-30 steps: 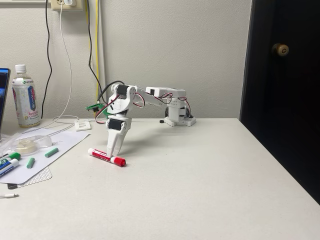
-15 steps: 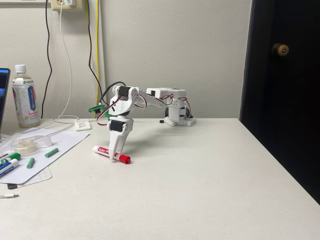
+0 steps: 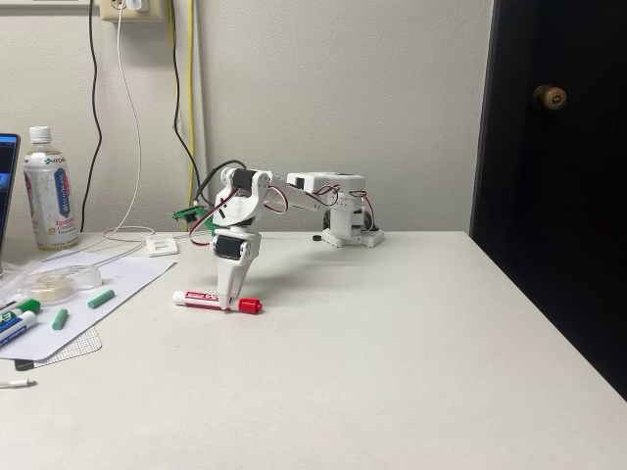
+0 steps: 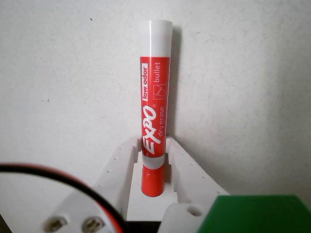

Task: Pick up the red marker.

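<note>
The red marker (image 3: pixel 201 298) lies flat on the white table, its white end to the left and its red cap to the right in the fixed view. My gripper (image 3: pixel 228 305) points straight down over it near the cap end. In the wrist view the red marker (image 4: pixel 155 73) runs up the middle of the picture, and the two white fingers of my gripper (image 4: pixel 153 145) press against both sides of it just above the red cap. The gripper is shut on the marker, which rests on the table.
A sheet of paper (image 3: pixel 118 284) at the left holds a tape roll (image 3: pixel 49 284), small green pieces (image 3: pixel 100 299) and other markers (image 3: pixel 15 318). A drink bottle (image 3: pixel 49 191) stands at the back left. The arm's base (image 3: pixel 348 233) is at the back, a dark door (image 3: pixel 554 176) on the right.
The marker has swung from slanting to lying level and shifted slightly right, while the gripper settled around it near the cap end and closed on it.
</note>
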